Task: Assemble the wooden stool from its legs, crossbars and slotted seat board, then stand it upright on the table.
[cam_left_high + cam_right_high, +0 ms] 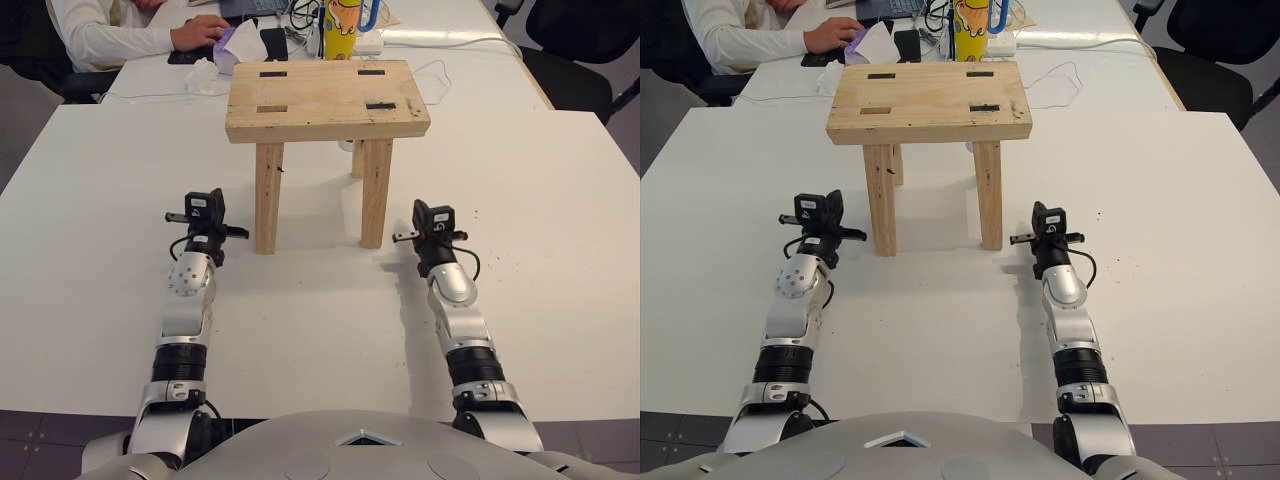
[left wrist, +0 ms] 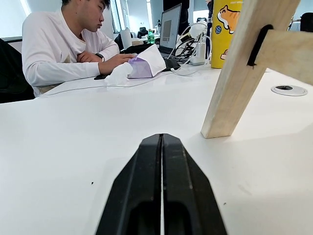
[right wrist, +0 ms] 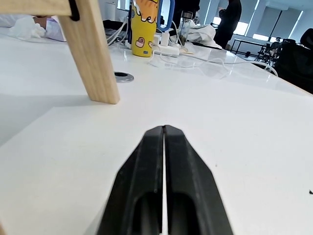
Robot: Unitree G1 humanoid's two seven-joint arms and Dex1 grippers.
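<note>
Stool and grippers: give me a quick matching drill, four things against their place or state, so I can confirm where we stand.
Things:
1. wooden stool
2. left gripper
3. right gripper
4. yellow cup

Place or state:
a. shut and empty, near the stool on the robot's right side
b. behind the stool, farther from the robot
c. standing upright on the white table
d. shut and empty, near the stool on the robot's left side

Pairs: 1-c; 2-d; 3-a; 4-b
</note>
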